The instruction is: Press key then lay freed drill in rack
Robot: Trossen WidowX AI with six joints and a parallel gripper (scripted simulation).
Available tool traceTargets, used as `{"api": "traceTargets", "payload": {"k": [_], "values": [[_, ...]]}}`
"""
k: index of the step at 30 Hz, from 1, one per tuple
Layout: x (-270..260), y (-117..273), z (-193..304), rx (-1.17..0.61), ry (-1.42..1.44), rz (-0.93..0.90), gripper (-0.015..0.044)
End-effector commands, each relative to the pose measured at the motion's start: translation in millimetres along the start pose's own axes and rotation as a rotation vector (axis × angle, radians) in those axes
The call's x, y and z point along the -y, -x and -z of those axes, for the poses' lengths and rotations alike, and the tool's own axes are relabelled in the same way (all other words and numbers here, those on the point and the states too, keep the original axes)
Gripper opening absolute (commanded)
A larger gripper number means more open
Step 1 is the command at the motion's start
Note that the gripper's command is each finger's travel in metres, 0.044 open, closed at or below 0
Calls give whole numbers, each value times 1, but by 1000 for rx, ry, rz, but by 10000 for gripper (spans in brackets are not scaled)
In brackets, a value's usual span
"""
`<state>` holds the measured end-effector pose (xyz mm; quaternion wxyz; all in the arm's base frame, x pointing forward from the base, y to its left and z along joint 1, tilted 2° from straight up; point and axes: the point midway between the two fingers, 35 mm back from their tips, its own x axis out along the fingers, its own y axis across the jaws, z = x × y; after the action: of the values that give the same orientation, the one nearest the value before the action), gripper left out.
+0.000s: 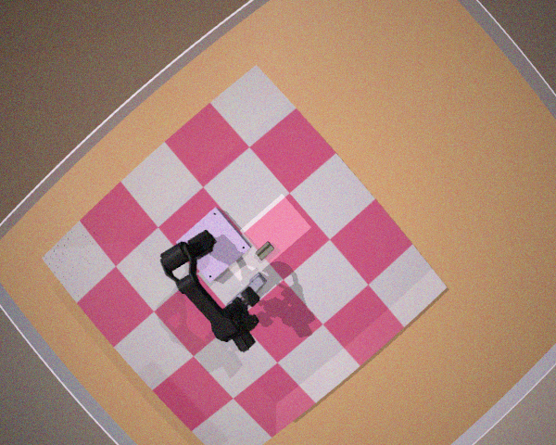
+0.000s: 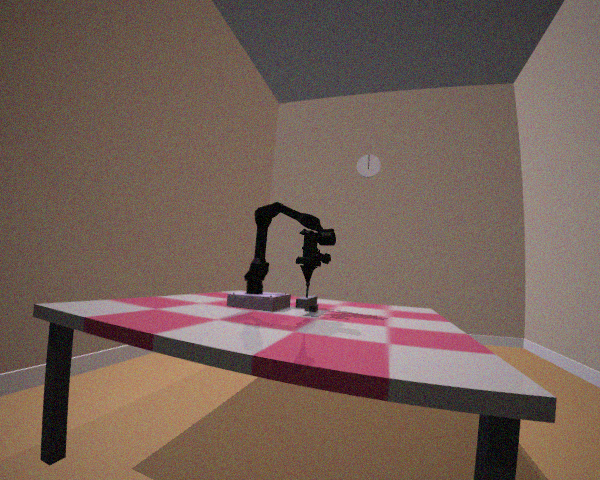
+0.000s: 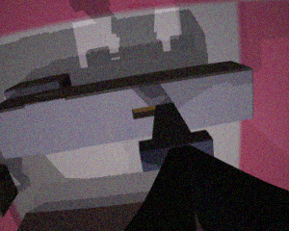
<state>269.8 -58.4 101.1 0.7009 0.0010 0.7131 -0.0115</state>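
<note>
A pale lavender-grey block point(image 1: 258, 280) point(image 2: 301, 302) point(image 3: 53, 127) sits on the table beside the robot base. An upright dark piece with a square head, seemingly the drill point(image 3: 150, 160) point(image 2: 307, 292), stands in it. A small gold bar point(image 3: 143, 113), possibly the key, shows on the block near the foot of that piece. A dark box point(image 3: 39, 88) adjoins the block's far side. A small olive-brown grooved piece point(image 1: 264, 250) point(image 3: 1, 191) looks like the rack. My gripper point(image 2: 307, 282) point(image 3: 181, 157) is shut and empty, pointing down, its tips over the drill's head; contact cannot be told.
The lavender base plate point(image 1: 210, 221) point(image 2: 259, 301) of the arm lies close to the block. The table point(image 1: 388, 227) point(image 2: 445, 366) has pink and white squares. Arm shadows fall over the squares beside the block.
</note>
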Motion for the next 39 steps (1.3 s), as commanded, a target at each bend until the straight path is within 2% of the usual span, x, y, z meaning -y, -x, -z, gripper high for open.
{"api": "traceTargets", "payload": {"k": [1, 39], "values": [[0, -3, 0, -2, 5, -6, 0], [1, -17, 4, -3, 5, -6, 0]]}}
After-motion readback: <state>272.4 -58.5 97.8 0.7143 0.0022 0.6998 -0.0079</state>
